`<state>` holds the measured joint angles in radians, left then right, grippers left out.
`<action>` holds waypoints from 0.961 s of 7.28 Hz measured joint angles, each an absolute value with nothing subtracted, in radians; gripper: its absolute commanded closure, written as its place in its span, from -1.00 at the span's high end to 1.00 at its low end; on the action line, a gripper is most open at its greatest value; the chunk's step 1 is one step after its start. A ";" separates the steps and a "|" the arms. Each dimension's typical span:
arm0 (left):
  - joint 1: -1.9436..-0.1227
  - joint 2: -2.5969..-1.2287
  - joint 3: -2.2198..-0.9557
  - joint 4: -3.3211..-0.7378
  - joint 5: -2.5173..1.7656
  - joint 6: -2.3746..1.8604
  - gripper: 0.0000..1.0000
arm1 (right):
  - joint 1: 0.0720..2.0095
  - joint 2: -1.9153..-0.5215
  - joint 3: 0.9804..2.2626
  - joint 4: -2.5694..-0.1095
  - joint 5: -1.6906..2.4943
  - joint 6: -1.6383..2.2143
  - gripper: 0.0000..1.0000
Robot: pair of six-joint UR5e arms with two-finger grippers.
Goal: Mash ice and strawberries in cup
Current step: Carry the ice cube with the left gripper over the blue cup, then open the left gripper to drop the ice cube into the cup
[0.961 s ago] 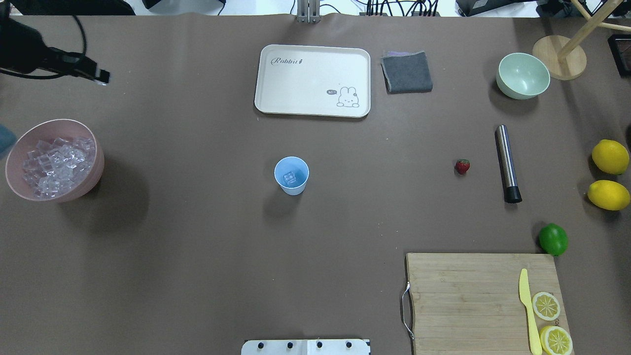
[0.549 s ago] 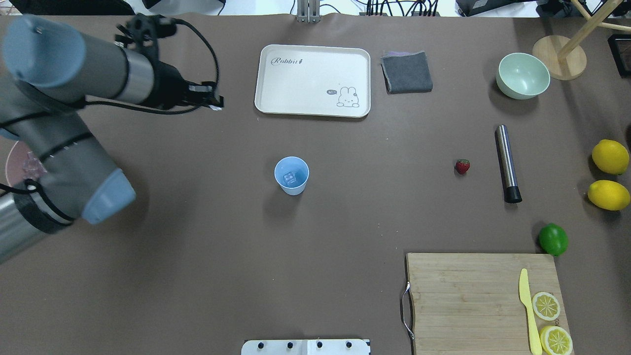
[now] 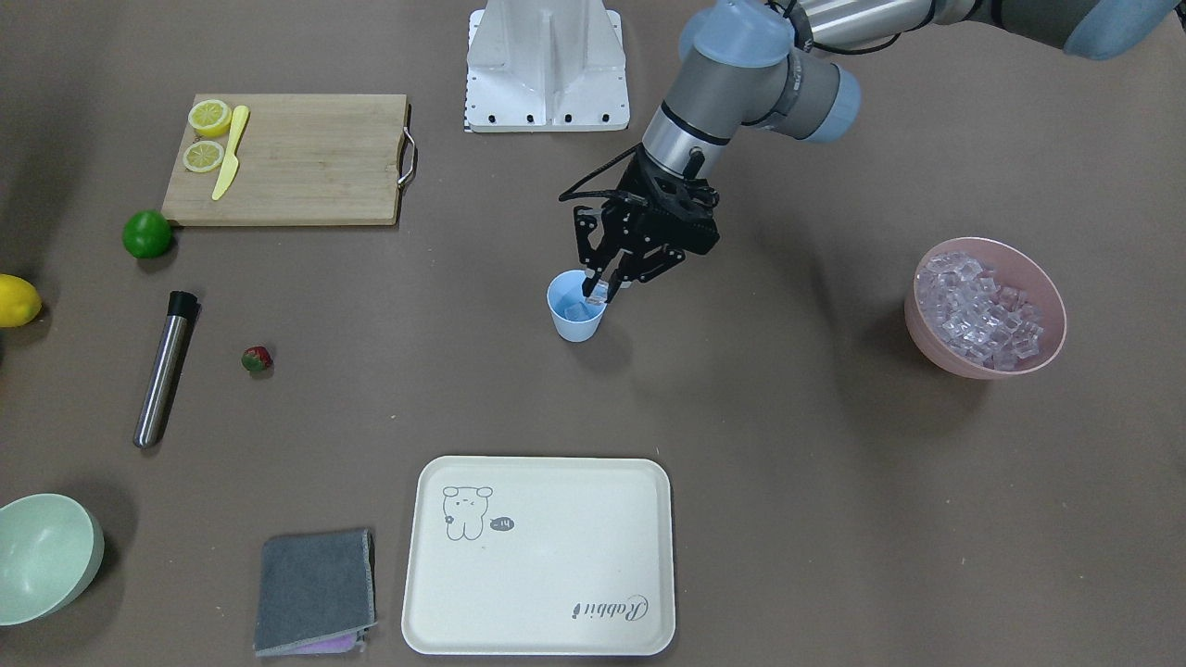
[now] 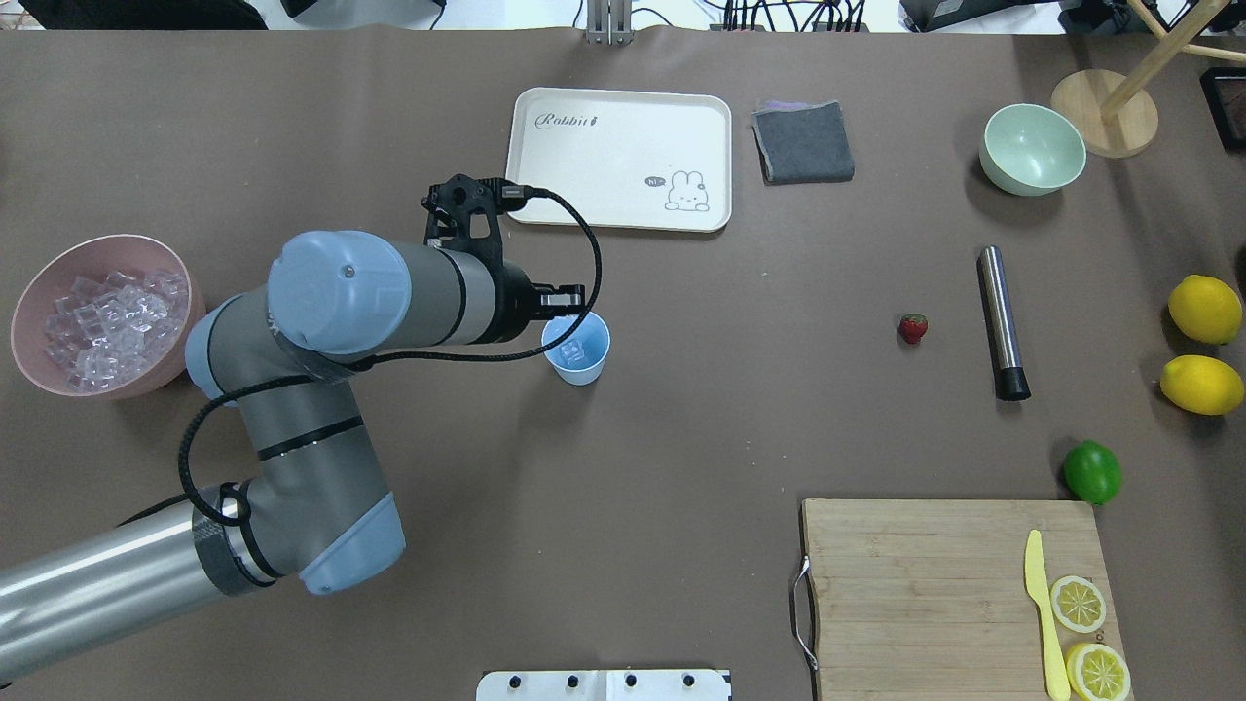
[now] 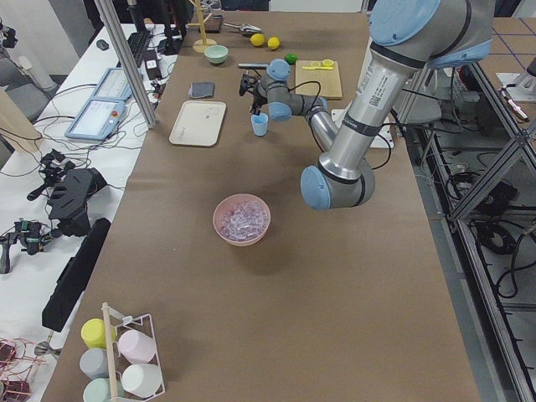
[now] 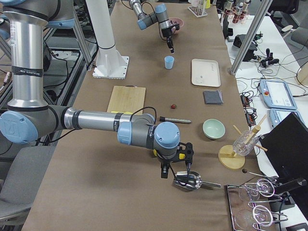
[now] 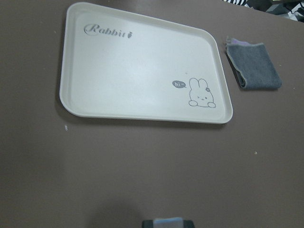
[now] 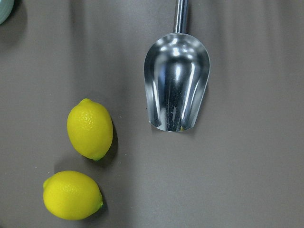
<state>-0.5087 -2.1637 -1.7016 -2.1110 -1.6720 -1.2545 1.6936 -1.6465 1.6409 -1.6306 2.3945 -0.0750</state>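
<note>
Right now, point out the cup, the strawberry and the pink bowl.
cup (image 3: 576,328), front-facing view, outer wall.
strawberry (image 4: 913,329), overhead view, red body.
pink bowl (image 3: 1047,287), front-facing view, bare inner wall.

The left arm (image 4: 341,302) now reaches across the surface to the cup (image 4: 588,366). Half a second ago it hung over the pink bowl (image 4: 34,292), with its gripper well off at the cup's 10 o'clock. In the overhead view the left gripper (image 3: 600,291) now sits over the cup's 11 o'clock rim, fingertips pinched on an ice cube (image 3: 594,297). The pink bowl is uncovered again.
</note>
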 measured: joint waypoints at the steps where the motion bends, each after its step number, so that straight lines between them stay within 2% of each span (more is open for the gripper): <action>1: -0.480 -2.165 -1.692 -2.112 -1.641 -1.258 -1.00 | 1.694 -1.646 1.641 -1.631 2.395 -0.075 1.00; 2: -0.467 -2.166 -1.686 -2.114 -1.623 -1.258 -1.00 | 1.694 -1.646 1.641 -1.631 2.395 -0.075 1.00; 3: -0.463 -2.166 -1.684 -2.114 -1.616 -1.258 0.26 | 1.693 -1.647 1.640 -1.631 2.395 -0.075 1.00; 4: -0.462 -2.165 -1.682 -2.113 -1.613 -1.257 0.95 | 1.694 -1.647 1.639 -1.632 2.395 -0.075 1.00; 7: -0.473 -2.160 -1.683 -2.110 -1.610 -1.251 0.96 | 1.693 -1.624 1.634 -1.632 2.391 -0.074 1.00</action>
